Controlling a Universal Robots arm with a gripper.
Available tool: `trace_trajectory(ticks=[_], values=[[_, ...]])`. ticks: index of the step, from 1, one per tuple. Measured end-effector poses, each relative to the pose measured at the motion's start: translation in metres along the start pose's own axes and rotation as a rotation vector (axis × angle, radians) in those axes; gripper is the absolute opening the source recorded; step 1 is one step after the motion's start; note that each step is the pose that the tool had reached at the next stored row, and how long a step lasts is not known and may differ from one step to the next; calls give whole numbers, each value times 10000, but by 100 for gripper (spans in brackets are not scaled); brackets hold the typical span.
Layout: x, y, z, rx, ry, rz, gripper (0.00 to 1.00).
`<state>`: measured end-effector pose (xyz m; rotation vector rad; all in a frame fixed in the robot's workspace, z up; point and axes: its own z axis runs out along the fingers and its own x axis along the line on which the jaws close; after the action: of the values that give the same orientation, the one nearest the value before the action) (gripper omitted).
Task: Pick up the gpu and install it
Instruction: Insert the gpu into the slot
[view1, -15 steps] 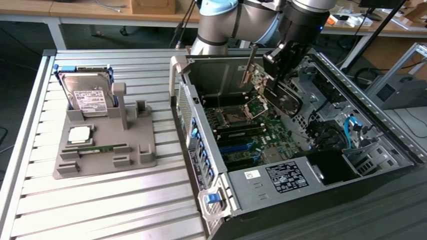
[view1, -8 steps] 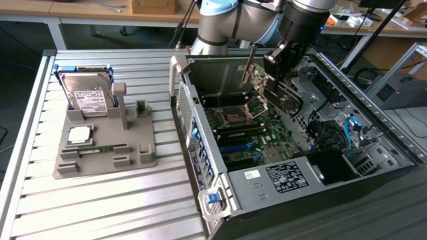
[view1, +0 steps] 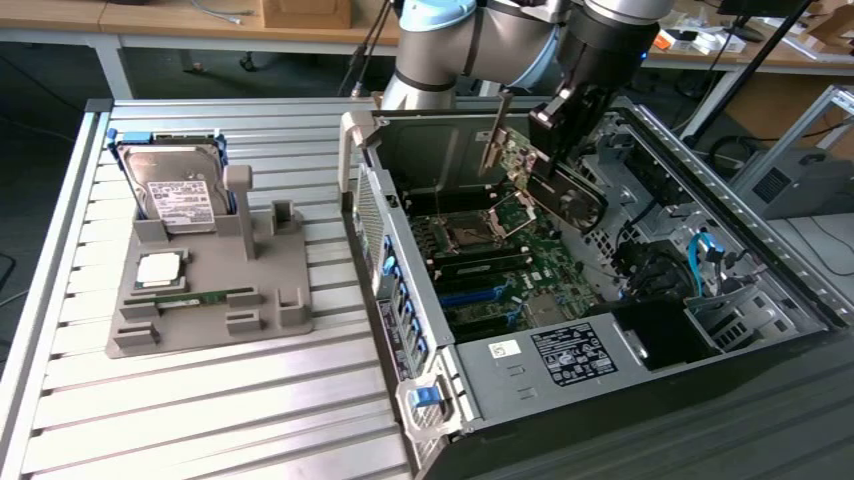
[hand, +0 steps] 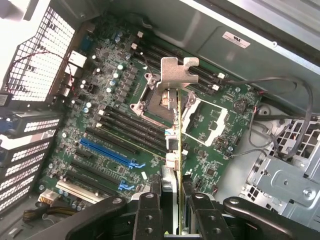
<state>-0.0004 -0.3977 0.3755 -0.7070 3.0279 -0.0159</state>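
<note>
Wrist view: the gripper (hand: 173, 212) clamps the gpu (hand: 174, 120) edge-on, and the card's long axis runs straight out from the jaws. The blue slot (hand: 107, 152) on the motherboard (hand: 220, 150) lies beyond, offset sideways.

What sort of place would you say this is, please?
Probably a robotics lab set up for computer assembly: an open computer case with its motherboard exposed, a grey fixture holding a hard drive, and a robot arm holding the gpu.

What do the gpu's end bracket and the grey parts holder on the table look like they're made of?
The gpu's end bracket looks like bare stamped metal: silver, thin, dull sheen. The grey parts holder seems matte plastic, possibly printed: uniform grey, blocky, no shine.
</note>
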Motion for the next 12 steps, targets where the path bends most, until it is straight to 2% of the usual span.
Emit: trace_trajectory(ticks=[12], values=[[0,0,0,-22,-13,-749,27]])
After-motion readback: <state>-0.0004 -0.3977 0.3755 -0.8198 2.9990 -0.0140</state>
